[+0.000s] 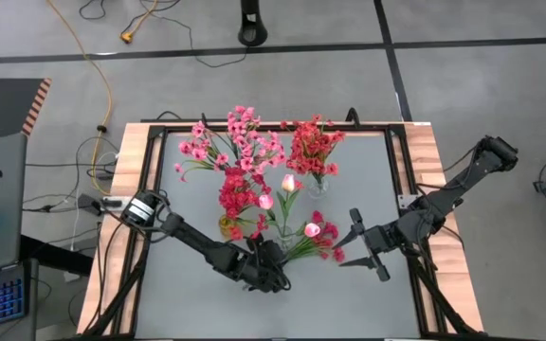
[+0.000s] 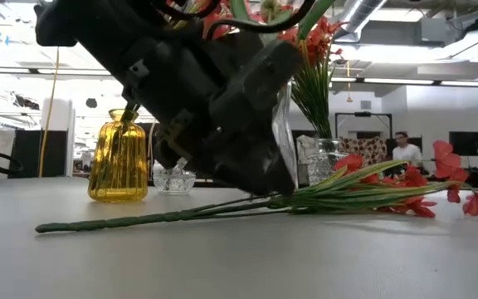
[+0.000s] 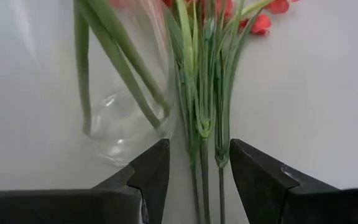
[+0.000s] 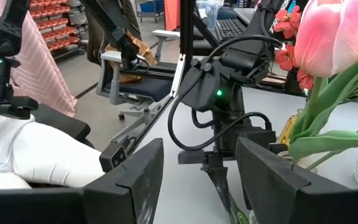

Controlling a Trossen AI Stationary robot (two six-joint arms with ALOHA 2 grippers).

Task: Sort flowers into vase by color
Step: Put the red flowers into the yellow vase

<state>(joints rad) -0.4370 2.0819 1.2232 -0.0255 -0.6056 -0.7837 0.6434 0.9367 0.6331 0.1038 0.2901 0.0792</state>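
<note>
1. Red-blossomed sprig [image 2: 372, 193], on long green stems, lies flat on the grey table [image 1: 368, 189], blossoms toward the three o'clock side in the high view and stem end toward the left arm at about six o'clock.
2. Left gripper [image 3: 197, 171] sits low over the sprig's stems, its two dark fingers parted with the stems running between them, not yet pinched.
3. Just beside that gripper stands a clear glass vase [image 3: 126, 118] holding green stems of pale pink tulip buds [image 1: 290, 183].
4. Right gripper [image 1: 360, 244] waits near four o'clock, fingers spread and holding nothing, pointed toward the left arm.
5. Farther back, a yellow ribbed vase [image 2: 119, 158] carries magenta blooms, a pink bunch [image 1: 240, 142] spreads at eleven o'clock, and a red bunch [image 1: 313, 147] stands at one o'clock.
6. Beyond the table, a seated person [image 2: 403, 149] shows in the room.
</note>
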